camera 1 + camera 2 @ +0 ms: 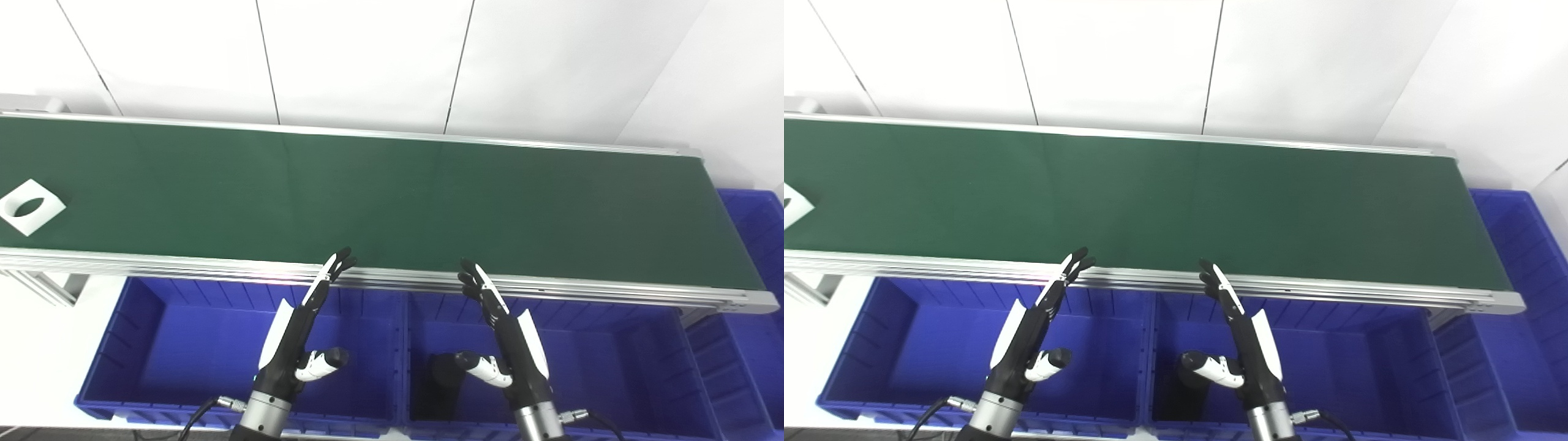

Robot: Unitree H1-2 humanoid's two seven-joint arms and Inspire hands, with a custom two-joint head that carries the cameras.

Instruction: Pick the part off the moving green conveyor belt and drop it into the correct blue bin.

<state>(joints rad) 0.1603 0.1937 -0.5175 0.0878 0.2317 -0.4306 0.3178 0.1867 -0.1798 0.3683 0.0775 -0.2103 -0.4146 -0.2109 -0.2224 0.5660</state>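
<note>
A white square part with a round hole lies on the green conveyor belt at its far left; in the right eye view only its corner shows at the picture's edge. My left hand is open and empty, fingers pointing up over the left blue bin, just below the belt's near rail. My right hand is open and empty over the middle blue bin. Both hands are far to the right of the part.
A third blue bin stands at the belt's right end. A dark object lies in the middle bin beside my right hand. The aluminium rail runs along the belt's near side. White wall panels stand behind.
</note>
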